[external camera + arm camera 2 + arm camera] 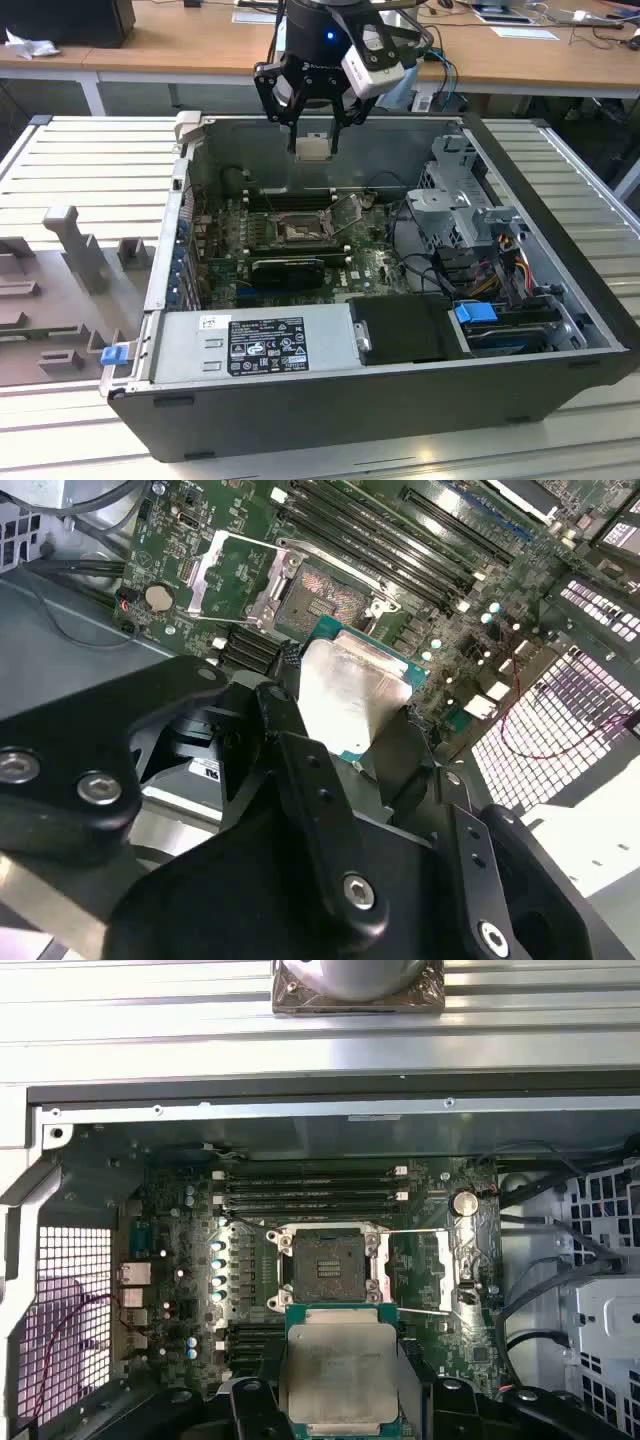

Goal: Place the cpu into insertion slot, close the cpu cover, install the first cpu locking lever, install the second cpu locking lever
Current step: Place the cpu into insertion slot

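Note:
My gripper [313, 148] is shut on the cpu [313, 146], a pale silver square chip with a green edge, and holds it in the air over the motherboard of the open computer case. In both wrist views the cpu [342, 1370] [350, 685] sits between the black fingers [290, 745], a little short of the insertion slot [327, 1265] [325, 598]. The slot [297, 230] lies bare on the green motherboard. The cpu cover [440, 1265] [235, 575] is swung open beside the slot. Thin wire levers stand unlatched along the socket's sides.
Long black memory slots [310, 1190] run behind the socket, and a black expansion card [288, 268] lies in front of it. The power supply [255, 345] fills the case's near side. A drive cage [460, 200] with cables stands at the exterior view's right. A grey fixture [70, 250] sits outside at the left.

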Controlling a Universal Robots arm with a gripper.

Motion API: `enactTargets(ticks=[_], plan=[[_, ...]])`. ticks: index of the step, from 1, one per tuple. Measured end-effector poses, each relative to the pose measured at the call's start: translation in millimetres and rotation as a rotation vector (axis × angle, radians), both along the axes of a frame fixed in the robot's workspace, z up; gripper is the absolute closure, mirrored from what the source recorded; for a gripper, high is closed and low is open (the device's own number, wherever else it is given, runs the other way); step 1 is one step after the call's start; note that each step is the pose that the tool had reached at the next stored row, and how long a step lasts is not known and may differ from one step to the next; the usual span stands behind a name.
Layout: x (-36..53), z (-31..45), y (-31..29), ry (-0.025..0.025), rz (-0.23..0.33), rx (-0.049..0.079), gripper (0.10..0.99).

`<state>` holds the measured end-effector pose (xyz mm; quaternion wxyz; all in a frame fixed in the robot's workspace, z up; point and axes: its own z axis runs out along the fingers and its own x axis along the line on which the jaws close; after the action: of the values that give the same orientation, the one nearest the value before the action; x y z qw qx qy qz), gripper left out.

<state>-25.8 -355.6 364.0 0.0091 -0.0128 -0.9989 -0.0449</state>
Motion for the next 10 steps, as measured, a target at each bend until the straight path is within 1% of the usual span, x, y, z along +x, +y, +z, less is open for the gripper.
enactTargets(ticks=[1,4,10], plan=[[0.0,0.0,0.0,0.0,-0.004,0.0,0.557],[0.0,0.0,0.0,0.0001,-0.062,0.0,0.557],[0.0,-1.7,-0.1,0.0002,-0.069,0.0,0.557]])
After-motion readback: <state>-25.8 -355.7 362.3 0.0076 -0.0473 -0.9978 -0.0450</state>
